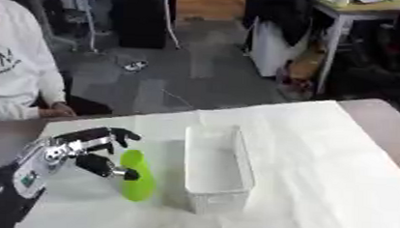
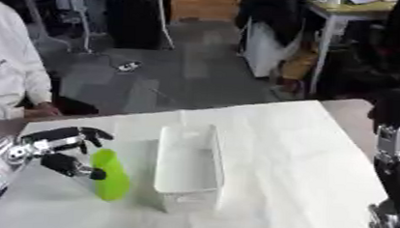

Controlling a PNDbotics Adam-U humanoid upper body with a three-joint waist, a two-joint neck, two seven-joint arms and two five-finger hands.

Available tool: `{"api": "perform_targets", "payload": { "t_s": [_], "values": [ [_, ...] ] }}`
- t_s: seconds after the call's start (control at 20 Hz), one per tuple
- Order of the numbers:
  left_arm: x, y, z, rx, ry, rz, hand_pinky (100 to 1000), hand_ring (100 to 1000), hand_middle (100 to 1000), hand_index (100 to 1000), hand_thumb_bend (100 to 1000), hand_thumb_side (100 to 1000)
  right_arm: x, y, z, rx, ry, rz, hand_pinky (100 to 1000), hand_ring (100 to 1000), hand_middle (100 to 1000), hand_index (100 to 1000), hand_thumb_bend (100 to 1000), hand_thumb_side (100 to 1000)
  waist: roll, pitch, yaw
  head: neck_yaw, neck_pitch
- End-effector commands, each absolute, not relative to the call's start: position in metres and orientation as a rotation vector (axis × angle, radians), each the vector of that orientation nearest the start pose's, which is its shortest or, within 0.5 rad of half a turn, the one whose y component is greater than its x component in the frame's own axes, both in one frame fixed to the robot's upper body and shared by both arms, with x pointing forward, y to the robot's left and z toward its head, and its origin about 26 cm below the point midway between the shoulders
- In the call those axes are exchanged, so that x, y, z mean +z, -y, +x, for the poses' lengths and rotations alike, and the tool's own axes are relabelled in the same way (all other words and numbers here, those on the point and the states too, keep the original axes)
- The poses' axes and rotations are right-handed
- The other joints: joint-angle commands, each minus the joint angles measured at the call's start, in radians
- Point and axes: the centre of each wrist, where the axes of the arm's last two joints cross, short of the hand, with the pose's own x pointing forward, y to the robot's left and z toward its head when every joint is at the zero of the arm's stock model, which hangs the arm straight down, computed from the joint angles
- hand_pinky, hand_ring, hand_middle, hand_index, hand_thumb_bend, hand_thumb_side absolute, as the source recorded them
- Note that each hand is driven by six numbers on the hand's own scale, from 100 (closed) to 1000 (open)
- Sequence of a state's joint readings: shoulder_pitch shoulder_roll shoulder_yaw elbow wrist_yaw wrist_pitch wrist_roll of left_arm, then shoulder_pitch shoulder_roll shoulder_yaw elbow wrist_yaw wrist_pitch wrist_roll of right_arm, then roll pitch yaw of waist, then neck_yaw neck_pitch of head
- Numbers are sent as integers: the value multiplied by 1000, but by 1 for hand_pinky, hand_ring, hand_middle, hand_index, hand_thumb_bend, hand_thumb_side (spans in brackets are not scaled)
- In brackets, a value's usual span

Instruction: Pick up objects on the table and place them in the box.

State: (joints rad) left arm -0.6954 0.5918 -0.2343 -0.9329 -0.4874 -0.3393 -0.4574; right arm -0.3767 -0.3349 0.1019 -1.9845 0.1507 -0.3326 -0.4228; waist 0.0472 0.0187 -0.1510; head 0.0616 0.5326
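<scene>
left eye view: green cup (image 1: 136, 177) upright by left hand (image 1: 87, 149).

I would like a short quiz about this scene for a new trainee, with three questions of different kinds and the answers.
1. True or false: the robot's left hand is reaching for the bright green plastic object.
2. Which side of the white rectangular plastic box is the green object on? A) robot's left B) robot's right C) inside it
3. Fill in: the box stands on a ____ cloth.

Key: 1 true; 2 A; 3 white.
</scene>
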Motion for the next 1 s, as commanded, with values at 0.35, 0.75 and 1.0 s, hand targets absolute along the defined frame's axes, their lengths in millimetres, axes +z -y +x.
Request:
{"api": "perform_targets", "payload": {
  "t_s": [0.35,0.75,1.0],
  "values": [
    [113,-370,439,-1410,1344,446,649,804,921,993,699,737,220,227,305,-94,-3485,326,111,301,301,315,375,478,-2,-7,-4,10,-5],
    [110,-371,441,-1428,1303,425,660,805,924,995,700,740,221,226,305,-87,-3482,318,112,301,301,315,375,477,0,-8,-10,12,-7],
    [109,-372,442,-1446,1267,413,667,803,923,993,701,736,222,225,305,-81,-3480,309,112,301,301,315,375,477,1,-7,-15,11,-7]
  ]
}}
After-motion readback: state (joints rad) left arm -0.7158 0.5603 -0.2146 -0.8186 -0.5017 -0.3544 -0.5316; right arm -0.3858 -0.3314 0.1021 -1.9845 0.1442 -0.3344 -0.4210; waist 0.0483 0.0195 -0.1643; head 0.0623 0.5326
